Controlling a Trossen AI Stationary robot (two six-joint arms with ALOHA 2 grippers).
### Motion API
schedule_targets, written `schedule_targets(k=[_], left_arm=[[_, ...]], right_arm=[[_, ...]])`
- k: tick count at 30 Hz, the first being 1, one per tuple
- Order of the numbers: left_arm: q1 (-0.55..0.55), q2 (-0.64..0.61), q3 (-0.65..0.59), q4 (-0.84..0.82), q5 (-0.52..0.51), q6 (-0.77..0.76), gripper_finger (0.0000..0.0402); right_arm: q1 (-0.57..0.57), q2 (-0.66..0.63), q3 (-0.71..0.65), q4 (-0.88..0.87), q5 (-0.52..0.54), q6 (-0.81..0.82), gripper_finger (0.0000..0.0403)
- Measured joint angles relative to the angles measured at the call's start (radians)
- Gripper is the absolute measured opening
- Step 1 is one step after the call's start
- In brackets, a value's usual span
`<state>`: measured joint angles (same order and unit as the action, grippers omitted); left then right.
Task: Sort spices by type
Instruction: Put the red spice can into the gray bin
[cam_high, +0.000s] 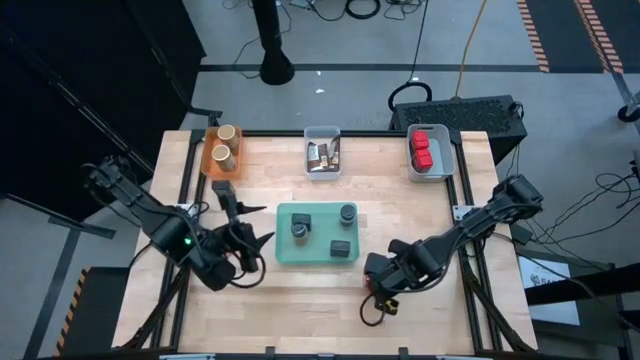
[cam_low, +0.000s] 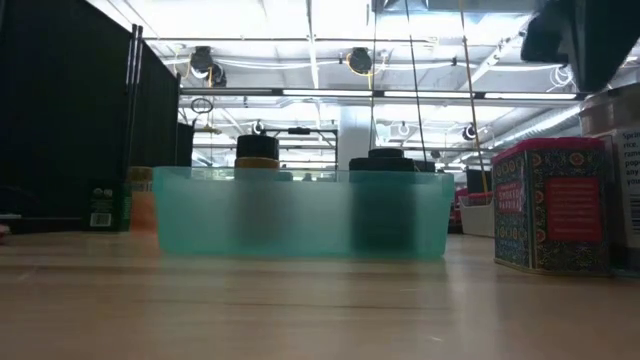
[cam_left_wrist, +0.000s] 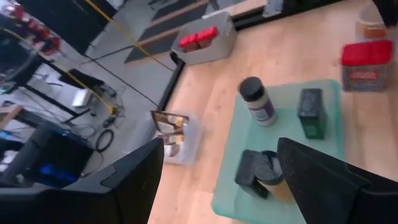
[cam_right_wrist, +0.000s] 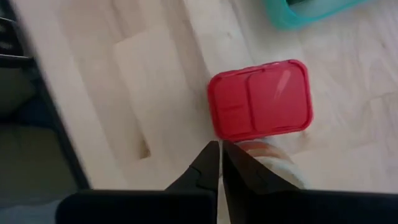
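Observation:
My left gripper (cam_high: 250, 224) hangs open just left of the teal tray (cam_high: 287, 252). In the left wrist view its fingers straddle a dark jar (cam_left_wrist: 263, 175) standing in the tray. A white-bodied jar with a black lid (cam_left_wrist: 256, 99) and a dark block (cam_left_wrist: 311, 112) stand in the tray too. My right gripper (cam_right_wrist: 219, 155) is shut near the table's near edge, just above a red-lidded printed cube (cam_right_wrist: 260, 99) that stands on the wood beside a tan round jar (cam_right_wrist: 268, 159). In the low view that cube (cam_low: 553, 205) stands right of the tray.
Along the far edge stand an orange bin (cam_high: 209, 160) with two tan jars, a clear bin (cam_high: 322, 155) with packets and a bin (cam_high: 446, 158) with red cubes. Bare wood lies between the tray and these bins and along the near edge.

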<state>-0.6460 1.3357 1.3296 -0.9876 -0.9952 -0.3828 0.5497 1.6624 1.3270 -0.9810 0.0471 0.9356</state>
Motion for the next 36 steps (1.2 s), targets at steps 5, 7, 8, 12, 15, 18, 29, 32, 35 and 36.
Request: schedule_targets(k=[5,7,8,12,15,18,29,32,35,36], left_arm=[[-0.001,0.000,0.000,0.000,-0.014,0.003,0.0313],[-0.001,0.000,0.000,0.000,-0.015,0.003,0.0313],[-0.001,0.000,0.000,-0.001,-0.015,0.003,0.0313],[-0.001,0.000,0.000,-0.001,-0.015,0.003,0.0313],[-0.001,0.000,0.000,-0.001,-0.015,0.003,0.0313],[-0.001,0.000,0.000,-0.002,-0.015,0.003,0.0313],[0.005,0.000,0.000,-0.002,-0.014,0.003,0.0313],[0.005,0.000,0.000,-0.002,-0.014,0.003,0.0313],[0.005,0.001,0.000,-0.002,-0.014,0.003,0.0313],[0.005,0.001,0.000,-0.002,-0.014,0.003,0.0313]], right_arm=[[-0.014,0.027,0.000,-0.029,0.001,0.011,0.0000],[-0.016,0.028,0.000,-0.062,-0.001,0.025,0.0000],[-0.016,0.028,0.000,-0.083,-0.001,0.036,0.0000],[-0.011,0.028,0.000,-0.182,-0.001,0.077,0.0000],[-0.005,0.028,0.000,-0.176,0.006,0.073,0.0000],[-0.004,0.010,-0.001,-0.165,0.032,0.060,0.0000],[-0.063,0.000,-0.001,-0.241,0.097,-0.260,0.0000],[-0.116,0.016,-0.001,-0.219,0.123,-0.289,0.0000],[-0.144,0.027,-0.001,-0.142,0.140,-0.358,0.0000],[-0.151,0.033,-0.001,-0.127,0.136,-0.373,0.0000]])
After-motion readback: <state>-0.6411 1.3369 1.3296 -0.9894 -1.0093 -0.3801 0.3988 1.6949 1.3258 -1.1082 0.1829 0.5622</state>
